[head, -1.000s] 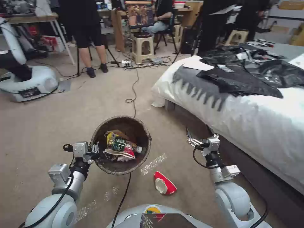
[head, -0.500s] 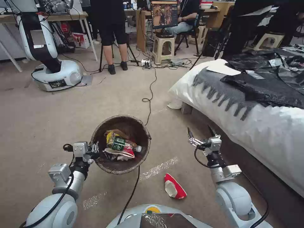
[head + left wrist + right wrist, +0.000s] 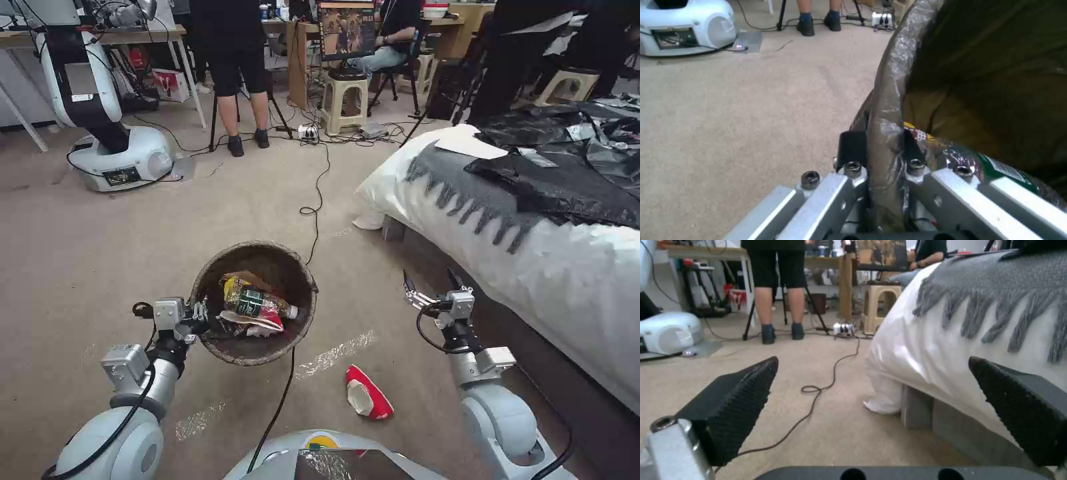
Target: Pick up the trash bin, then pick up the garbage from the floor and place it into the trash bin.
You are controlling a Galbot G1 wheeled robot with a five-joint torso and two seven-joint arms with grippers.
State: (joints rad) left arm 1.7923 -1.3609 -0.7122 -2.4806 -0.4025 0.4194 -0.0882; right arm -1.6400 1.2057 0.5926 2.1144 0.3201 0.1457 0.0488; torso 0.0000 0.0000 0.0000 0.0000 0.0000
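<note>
Since 0.5 s ago: right gripper (image 3: 432, 283) shifted slightly lower and toward bed; bin, cup, camera unchanged. Trash bin (image 3: 254, 304) held off carpet, front-left of robot, bag-lined rim pinched between left gripper (image 3: 200, 315) fingers (image 3: 852, 149), one pad outside, one inside. Inside bin: green-labelled bottle (image 3: 261, 305), label text unreadable, yellow wrapper (image 3: 233, 289), red-white scraps. Crushed red-and-white cup (image 3: 366, 393) on carpet just in front of base, between arms. Right gripper jaws wide apart, holding nothing, hovering beside bed (image 3: 567, 267).
</note>
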